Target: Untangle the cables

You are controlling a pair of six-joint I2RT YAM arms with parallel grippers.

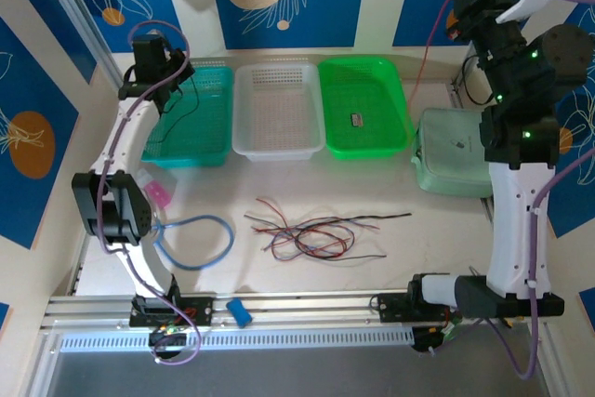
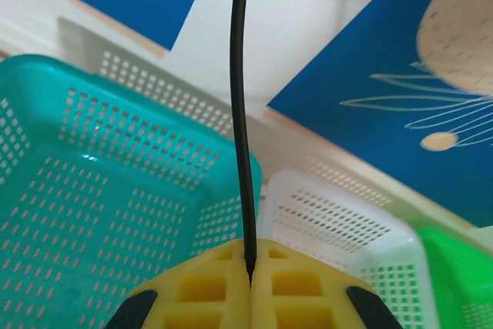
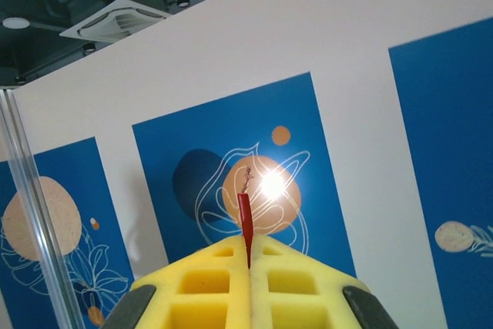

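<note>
Left gripper is clamped on a black cable over the teal basket, right gripper pinches a red cable up high; remaining cables sit tangled on the counter, open room around.

— What's on the desk?
— At the far edge, a teal basket, a white basket, a green basket, and a pale pouch just right of them.
— Mid-desk?
— Tangled cables, with a blue hose looped to their left.
</note>
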